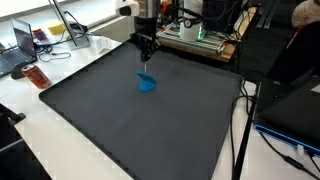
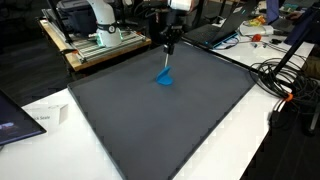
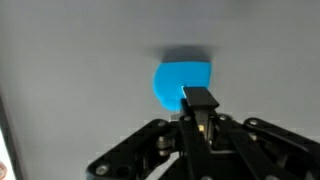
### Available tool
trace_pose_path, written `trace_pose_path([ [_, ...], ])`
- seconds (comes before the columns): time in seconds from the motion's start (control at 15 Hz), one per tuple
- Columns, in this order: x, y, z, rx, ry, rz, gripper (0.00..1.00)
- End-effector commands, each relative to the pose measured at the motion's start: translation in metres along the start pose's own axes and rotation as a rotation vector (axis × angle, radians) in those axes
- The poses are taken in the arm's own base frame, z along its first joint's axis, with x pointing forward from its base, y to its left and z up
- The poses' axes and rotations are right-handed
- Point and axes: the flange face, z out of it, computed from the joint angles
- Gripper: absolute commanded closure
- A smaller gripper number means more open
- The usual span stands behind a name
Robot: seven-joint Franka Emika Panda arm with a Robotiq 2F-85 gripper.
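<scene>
Close in, wrist view: my fingers are nearly closed, a small gap left between the pads. The gripper comes in from the bottom of the picture, tips over the lower right edge of the blue utensil head. The rest of the head spreads beyond the tips, up and to the left.

In an exterior view a thin metal shaft rises from the head to the gripper, so I judge that I am pinching the shaft, not just resting above. The grip looks thin, on the shaft, not on the head.

To do this well, I think: hold the pinch tight, move straight and slow, no sideways tug, and watch that the shaft does not slide out from between the pads.

Utensil relative to fingers: touching at the tips, the bulk hanging or lying just below on the dark mat, near its far middle.

Farther out: a laptop off the mat's corner, cables along one side, and a white sheet of paper beside the mat.
</scene>
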Motion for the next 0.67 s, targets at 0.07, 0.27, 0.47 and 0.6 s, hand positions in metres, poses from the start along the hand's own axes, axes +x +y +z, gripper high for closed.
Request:
trace_pose_path([
  [0.07,-0.013,0.001,-0.023,-0.01,-0.007,-0.017,0.97],
  [0.27,-0.014,-0.002,-0.031,-0.011,0.001,-0.024,0.97],
  [0.47,-0.009,-0.007,-0.037,0.002,0.025,-0.022,0.97],
  [0.6,-0.004,-0.012,-0.04,-0.011,0.06,-0.011,0.97],
])
